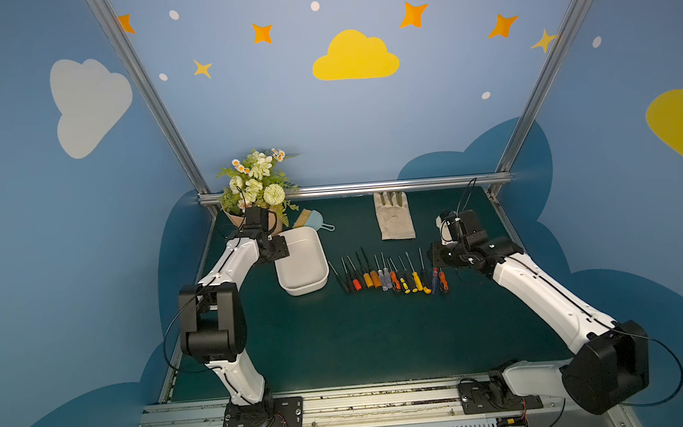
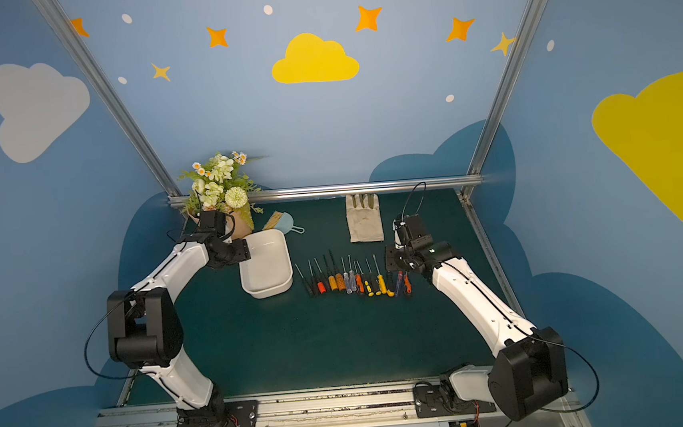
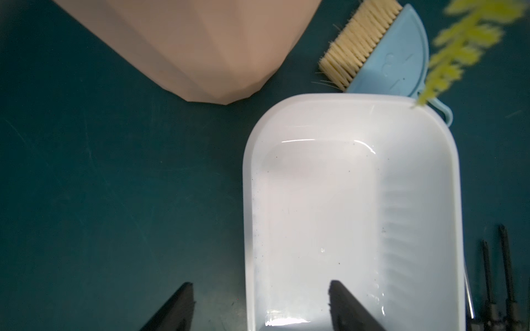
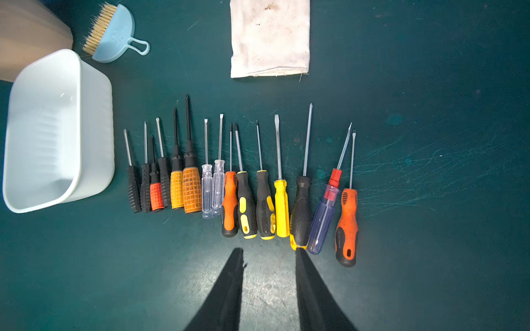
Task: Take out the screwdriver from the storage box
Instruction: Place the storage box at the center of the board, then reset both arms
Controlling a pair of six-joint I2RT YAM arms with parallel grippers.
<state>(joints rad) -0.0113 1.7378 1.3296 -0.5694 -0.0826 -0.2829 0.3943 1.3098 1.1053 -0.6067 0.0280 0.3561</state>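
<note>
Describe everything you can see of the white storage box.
The storage box is a white, glossy plastic tub, rounded-rectangular, with shallow walls, one long wall faintly ribbed inside. It stands upright and open-topped on the green mat, empty but for dark specks. It sits beside the screwdriver row, in front of the peach pot and blue brush. The open left gripper straddles one long wall; contact cannot be told.

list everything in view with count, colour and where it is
white rounded plastic storage box: 1, empty, left of the screwdrivers
screwdrivers: 15, black, orange, yellow, clear, blue handles, one row
off-white cloth glove: 1, behind the row
light blue hand brush: 1, tan bristles, behind the box
peach flower pot: 1, pale flowers, far left corner
dark green table mat: 1, under everything
left gripper: black, open, astride the box's wall
right gripper: black, open, empty, near the handles
</note>
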